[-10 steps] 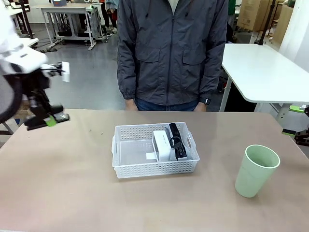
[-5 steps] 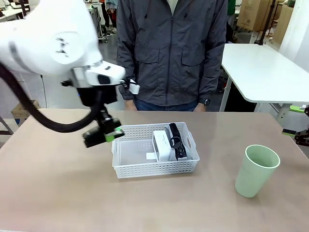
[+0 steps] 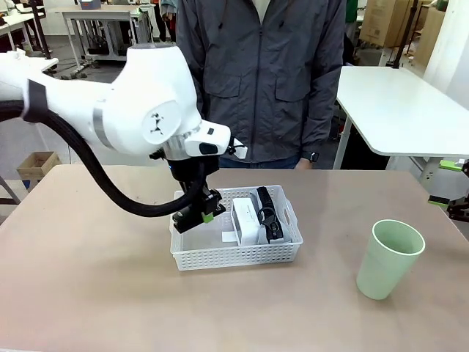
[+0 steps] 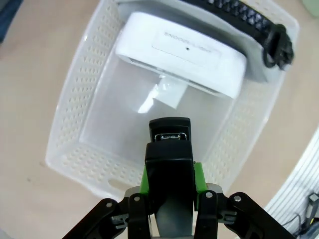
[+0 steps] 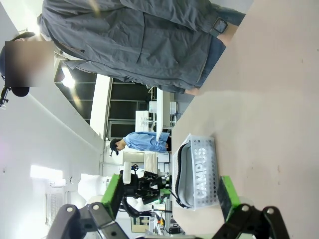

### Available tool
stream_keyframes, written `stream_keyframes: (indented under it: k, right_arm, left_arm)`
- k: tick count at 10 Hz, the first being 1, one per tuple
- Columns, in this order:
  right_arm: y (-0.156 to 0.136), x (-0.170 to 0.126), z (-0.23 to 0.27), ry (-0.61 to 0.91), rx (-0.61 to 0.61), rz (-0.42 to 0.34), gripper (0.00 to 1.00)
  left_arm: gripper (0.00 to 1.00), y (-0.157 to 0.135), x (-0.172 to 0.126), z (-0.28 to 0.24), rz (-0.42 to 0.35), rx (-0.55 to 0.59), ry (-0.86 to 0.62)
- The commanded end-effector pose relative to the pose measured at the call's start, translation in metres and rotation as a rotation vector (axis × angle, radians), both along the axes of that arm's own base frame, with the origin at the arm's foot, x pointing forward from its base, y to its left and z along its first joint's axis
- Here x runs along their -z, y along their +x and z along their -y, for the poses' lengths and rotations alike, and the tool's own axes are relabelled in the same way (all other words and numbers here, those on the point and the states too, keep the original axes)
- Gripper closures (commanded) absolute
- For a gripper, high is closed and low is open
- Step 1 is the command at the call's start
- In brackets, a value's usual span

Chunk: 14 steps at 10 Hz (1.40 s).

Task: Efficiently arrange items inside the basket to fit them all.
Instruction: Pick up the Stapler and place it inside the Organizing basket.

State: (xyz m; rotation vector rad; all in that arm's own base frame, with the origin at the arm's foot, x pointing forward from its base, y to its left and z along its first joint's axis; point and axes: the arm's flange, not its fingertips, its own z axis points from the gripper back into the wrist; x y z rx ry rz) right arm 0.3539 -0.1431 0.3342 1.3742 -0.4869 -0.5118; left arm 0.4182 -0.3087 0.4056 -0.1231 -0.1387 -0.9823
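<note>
One white basket [image 3: 234, 258] sits directly beneath the left gripper [image 4: 171, 178], holding two items: one white box [image 3: 246, 220] and, past it, one grey pouch [image 3: 267, 211] with a black strap and ring. Both lie on the side away from the gripper, and the near half is bare. A third item, one black stapler [image 4: 168, 158], is clamped between the left gripper's green pads, its metal-fronted nose hanging above that bare half. One pale green cup [image 3: 389, 258] stands upright on the table [image 3: 95, 279], outside the basket and well off to the gripper's right. The left wrist view shows the grip and the faint print on the box lid; the front view places the cup and one person [image 3: 260, 73] standing across the table. The right wrist view shows the right gripper [image 5: 170, 194] spread wide and empty, with a grey case lettered CAMPUS [image 5: 197, 172] beyond its fingers. The left arm sweeps in from the left, elbow high, wrist angled down into the basket.
</note>
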Motion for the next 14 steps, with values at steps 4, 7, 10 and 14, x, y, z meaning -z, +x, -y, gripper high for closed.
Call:
stream_keyframes:
  k: [4, 7, 10, 14]
  right_arm:
    - [-0.005, -0.005, 0.0, 0.01, -0.009, -0.019, 0.0]
    - [-0.005, -0.005, 0.0, 0.01, -0.009, -0.019, 0.0]
    - [-0.005, -0.005, 0.0, 0.01, -0.009, -0.019, 0.0]
    - [-0.005, -0.005, 0.0, 0.01, -0.009, -0.019, 0.0]
  left_arm:
    - [0.63, 0.036, 0.051, 0.019, -0.107, 0.088, -0.014]
    - [0.63, 0.047, 0.075, 0.021, -0.166, 0.069, 0.027]
    - [0.63, 0.05, 0.079, 0.022, -0.19, 0.067, 0.042]
    - [0.63, 0.051, 0.079, 0.023, -0.211, 0.083, 0.055]
